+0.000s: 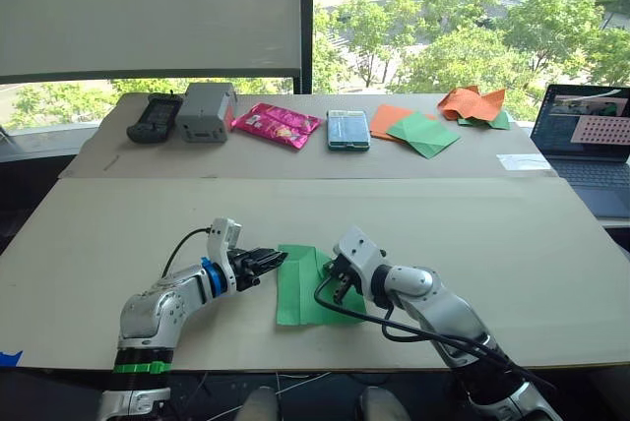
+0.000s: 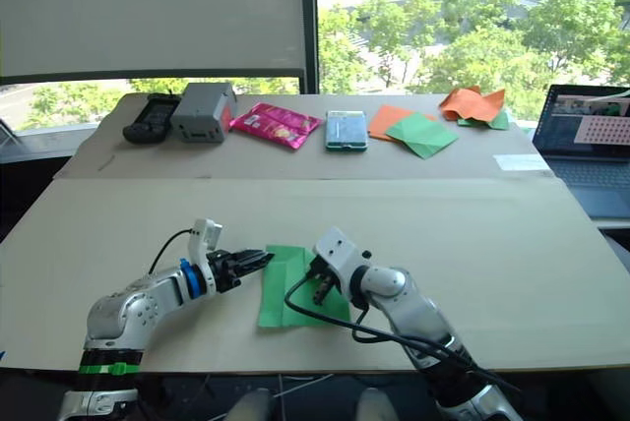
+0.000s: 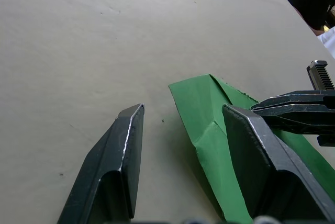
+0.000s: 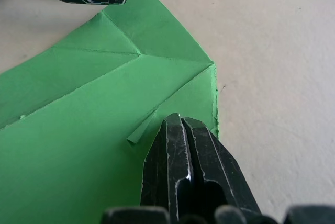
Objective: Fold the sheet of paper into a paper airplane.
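Bench (image 1: 551, 273): a wide pale board surface; the work sits near its front edge, in front of the robot.
Far clutter: along the back edge lie a black handset (image 1: 154, 117), a grey box (image 1: 205, 111), a pink packet (image 1: 277, 125), a teal case (image 1: 347, 130), loose orange and green sheets (image 1: 418, 129), and a laptop (image 1: 589, 141) at the right. None of it is near the work.
Sheet of paper (image 1: 298, 288): bright green, lying flat between the 2 arms, already partly folded, with diagonal creases meeting near its top end.
Right pincer (image 4: 180, 124): fingers closed together, tip pressed down on the paper near its far edge, beside a small lifted flap.
Left pincer (image 3: 183, 124): fingers apart, holding nothing, at the sheet's upper left corner; 1 finger is over the bare bench, the other over the green paper.
Step in hand: it looks like an early-to-middle fold, with the right arm pinning the sheet while the left lines up on the corner.
Next move: probably the left fingers must close on that corner edge and carry it over along a crease, the right tip holding firm so the thin paper does not slide.
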Available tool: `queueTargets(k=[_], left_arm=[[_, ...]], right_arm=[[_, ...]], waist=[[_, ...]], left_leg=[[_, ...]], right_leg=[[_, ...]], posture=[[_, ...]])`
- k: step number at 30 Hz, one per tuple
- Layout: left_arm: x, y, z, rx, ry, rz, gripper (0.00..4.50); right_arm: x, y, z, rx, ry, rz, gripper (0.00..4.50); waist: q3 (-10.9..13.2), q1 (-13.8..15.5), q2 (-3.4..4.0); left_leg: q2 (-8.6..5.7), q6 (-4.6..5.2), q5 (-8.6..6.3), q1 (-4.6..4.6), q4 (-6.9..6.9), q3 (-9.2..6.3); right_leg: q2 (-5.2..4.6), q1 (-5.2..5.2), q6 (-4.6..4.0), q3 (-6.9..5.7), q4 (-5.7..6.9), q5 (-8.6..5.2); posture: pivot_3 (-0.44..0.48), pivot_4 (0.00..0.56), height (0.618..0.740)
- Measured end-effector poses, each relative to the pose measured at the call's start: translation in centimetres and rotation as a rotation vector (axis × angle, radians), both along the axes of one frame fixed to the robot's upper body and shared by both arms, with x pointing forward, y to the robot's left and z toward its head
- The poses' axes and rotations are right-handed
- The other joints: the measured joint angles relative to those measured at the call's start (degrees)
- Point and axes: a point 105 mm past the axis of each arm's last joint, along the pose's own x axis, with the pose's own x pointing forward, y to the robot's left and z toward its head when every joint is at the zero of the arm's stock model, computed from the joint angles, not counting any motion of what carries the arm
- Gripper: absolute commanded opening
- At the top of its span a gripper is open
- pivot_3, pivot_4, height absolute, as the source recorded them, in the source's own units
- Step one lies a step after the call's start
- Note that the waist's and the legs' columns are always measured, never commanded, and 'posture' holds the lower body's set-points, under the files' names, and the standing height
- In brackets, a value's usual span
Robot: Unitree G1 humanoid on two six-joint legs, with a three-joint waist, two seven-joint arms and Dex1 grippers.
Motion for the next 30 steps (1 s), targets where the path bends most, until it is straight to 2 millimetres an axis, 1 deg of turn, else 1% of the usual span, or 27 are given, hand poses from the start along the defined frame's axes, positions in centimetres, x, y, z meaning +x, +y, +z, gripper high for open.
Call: queueTargets(k=[5, 6, 7, 12, 21, 22, 27, 28, 30], left_arm=[[0.4, -0.6, -0.1, -0.016, -0.005, 0.008, 2.52], [0.4, -0.6, -0.2, -0.017, -0.005, 0.010, 1.94], [0.5, -0.6, -0.2, -0.015, -0.003, 0.014, 1.72], [0.3, -1.2, -0.7, -0.008, 0.015, -0.014, 0.03], [0.2, -1.3, -0.9, -0.011, 0.018, -0.026, 0.03], [0.2, -1.3, -0.7, -0.009, 0.010, -0.028, 0.03], [-0.6, -2.2, 1.8, 0.035, -0.118, -0.130, 0.03], [-0.9, -2.7, 1.9, 0.044, -0.131, -0.163, 0.03], [-1.3, -3.3, 1.5, 0.051, -0.124, -0.197, 0.03]], right_arm=[[-0.1, -0.2, -0.2, -0.010, -0.006, -0.010, 0.00], [-0.1, -0.2, -0.2, -0.010, -0.006, -0.011, 0.00], [-0.1, -0.2, -0.1, -0.009, -0.006, -0.011, 0.00], [-0.2, -0.2, 0.0, -0.006, -0.011, -0.011, 0.00], [-0.1, -0.1, 0.0, -0.004, -0.012, -0.014, 0.00], [-0.1, -0.1, 0.0, -0.003, -0.012, -0.014, 0.00], [-0.1, 0.0, 0.0, 0.001, -0.010, -0.016, 0.00], [0.0, -0.1, 0.0, 0.002, -0.010, -0.019, 0.00], [0.1, 0.0, 0.0, 0.005, -0.009, -0.022, 0.00]], waist=[[0.0, 0.2, 0.04], [0.0, 0.2, 0.04], [0.0, 0.3, 0.04], [0.0, 0.2, 0.03], [0.0, 0.1, 0.03], [0.0, 0.2, 0.02], [0.0, 0.1, 0.01], [0.0, 0.1, 0.02], [0.0, 0.1, 0.02]], left_leg=[[-0.02, -0.01, -0.01, -0.01, 0.00, 0.01], [-0.02, -0.01, -0.01, -0.01, 0.00, 0.01], [-0.02, -0.01, -0.01, -0.01, 0.00, 0.01], [-0.02, -0.01, 0.00, -0.03, 0.00, 0.01], [-0.02, -0.01, -0.01, -0.03, 0.00, 0.01], [-0.02, -0.01, -0.01, -0.03, 0.00, 0.01], [-0.01, -0.02, -0.01, -0.04, -0.01, 0.01], [-0.02, -0.02, -0.01, -0.04, -0.01, 0.02], [-0.01, -0.02, -0.01, -0.04, -0.01, 0.02]], right_leg=[[-0.02, 0.01, 0.00, 0.01, -0.04, 0.00], [-0.02, 0.02, 0.00, 0.01, -0.03, 0.00], [-0.02, 0.01, 0.00, 0.01, -0.03, 0.00], [-0.02, 0.00, 0.00, 0.01, -0.04, 0.00], [-0.02, -0.01, -0.01, 0.01, -0.05, 0.00], [-0.02, -0.02, -0.01, 0.01, -0.05, -0.01], [-0.03, -0.03, -0.02, 0.02, -0.09, -0.01], [-0.03, -0.02, -0.02, 0.02, -0.09, -0.01], [-0.03, -0.03, -0.03, 0.02, -0.10, -0.02]], posture=[[0.000, 0.150, 0.706], [0.000, 0.150, 0.706], [0.000, 0.150, 0.706], [0.000, 0.150, 0.706], [0.000, 0.150, 0.706], [0.000, 0.150, 0.706], [0.000, 0.150, 0.706], [0.000, 0.150, 0.706], [0.000, 0.150, 0.706]])
